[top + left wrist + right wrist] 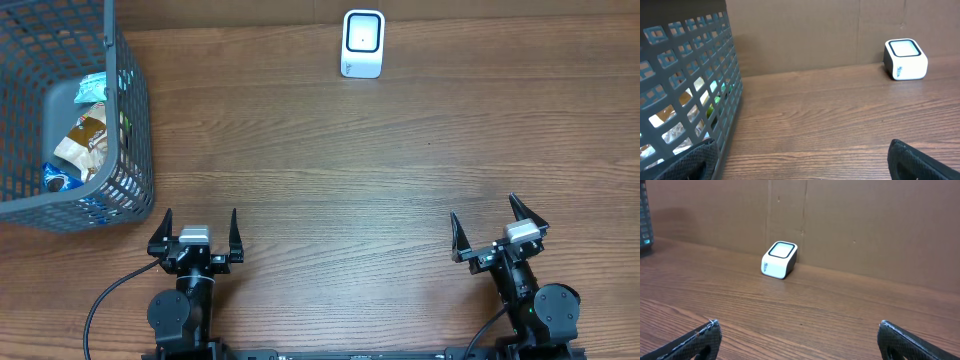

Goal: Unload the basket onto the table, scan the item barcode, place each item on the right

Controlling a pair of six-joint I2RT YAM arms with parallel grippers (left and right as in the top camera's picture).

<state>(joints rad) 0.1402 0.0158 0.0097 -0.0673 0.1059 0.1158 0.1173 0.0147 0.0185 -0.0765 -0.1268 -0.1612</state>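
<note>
Along near side: left hand [200,216], right hand [483,208] agape, empty; scanner [362,44] opposite.

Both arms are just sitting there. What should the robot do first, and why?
Probably reach the left gripper, open and empty, toward the basket beside it: the packets to scan lie inside, and nothing is at the scanner yet.
</note>
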